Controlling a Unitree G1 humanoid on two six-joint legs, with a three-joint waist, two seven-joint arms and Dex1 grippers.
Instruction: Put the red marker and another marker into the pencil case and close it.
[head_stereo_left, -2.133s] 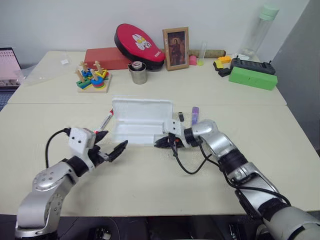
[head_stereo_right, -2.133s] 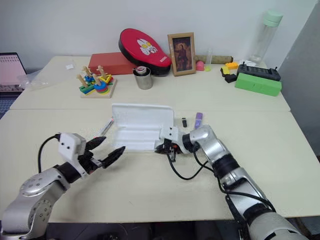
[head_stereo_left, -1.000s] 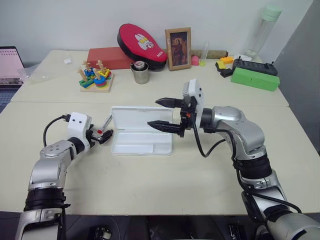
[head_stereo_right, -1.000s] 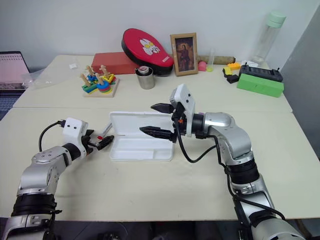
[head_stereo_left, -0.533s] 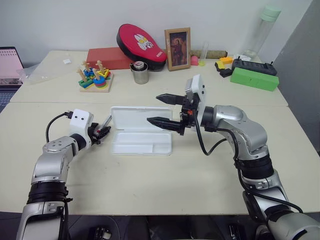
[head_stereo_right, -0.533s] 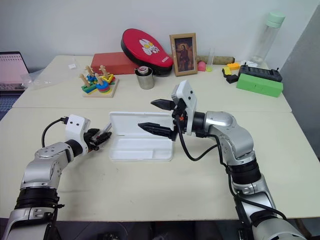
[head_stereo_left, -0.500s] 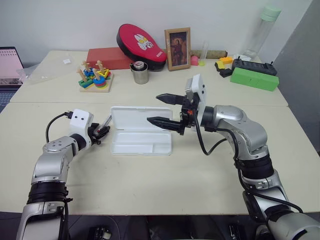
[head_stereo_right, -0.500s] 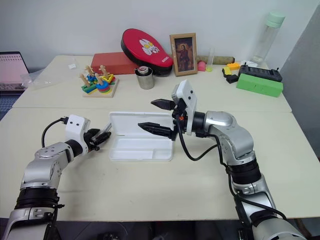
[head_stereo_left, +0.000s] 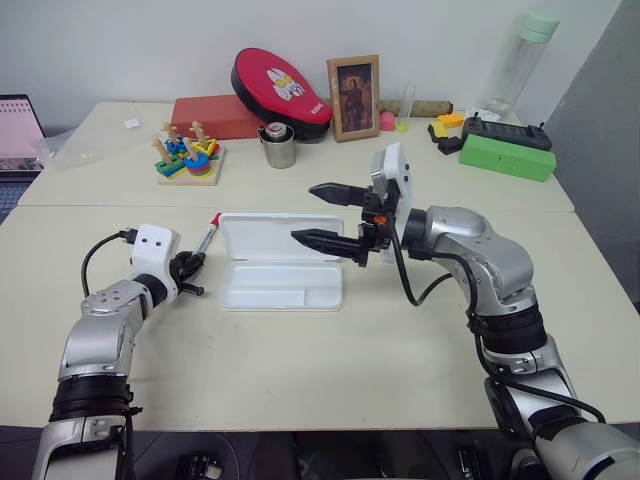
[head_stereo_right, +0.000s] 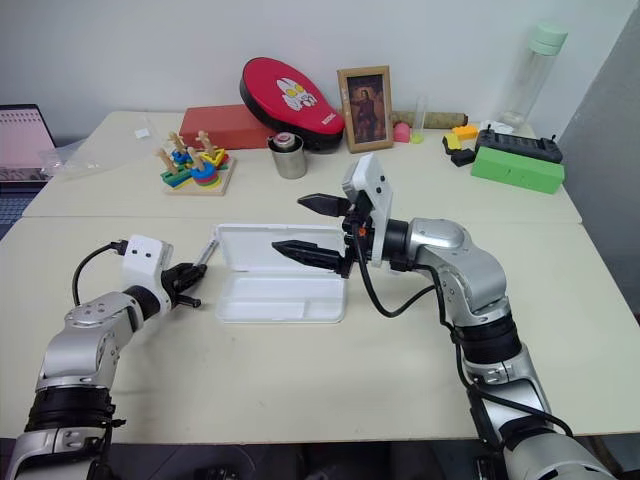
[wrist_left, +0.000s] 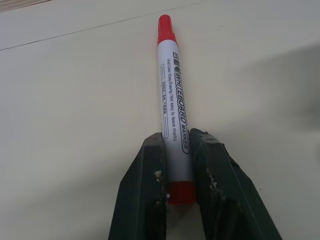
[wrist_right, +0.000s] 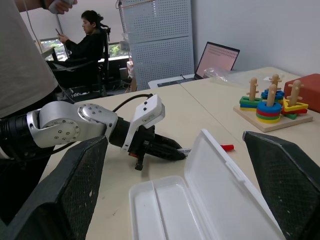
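Observation:
The red marker (wrist_left: 170, 105), a white barrel with red cap and red end, lies on the table just left of the pencil case (head_stereo_left: 232, 298). My left gripper (wrist_left: 177, 145) is shut on the marker's near end, low over the table (head_stereo_left: 192, 262). The white pencil case stands open, its lid (wrist_right: 225, 185) tilted up at the back and its tray bare. My right gripper (head_stereo_left: 305, 212) hovers open above the case's right half, pointing left, with nothing between its fingers. Another marker is hidden.
At the back stand a coloured stacking toy (head_stereo_left: 185, 158), a metal cup (head_stereo_left: 277, 145), a red oval case (head_stereo_left: 278, 85), a picture frame (head_stereo_left: 352, 83), a green box (head_stereo_left: 505, 155) and a bottle (head_stereo_left: 525, 50). A seated person (wrist_right: 92, 45) shows beyond the table's left end.
My left gripper has shut on the red marker's near end after moving over and down to it. The right gripper has opened and risen above the case.

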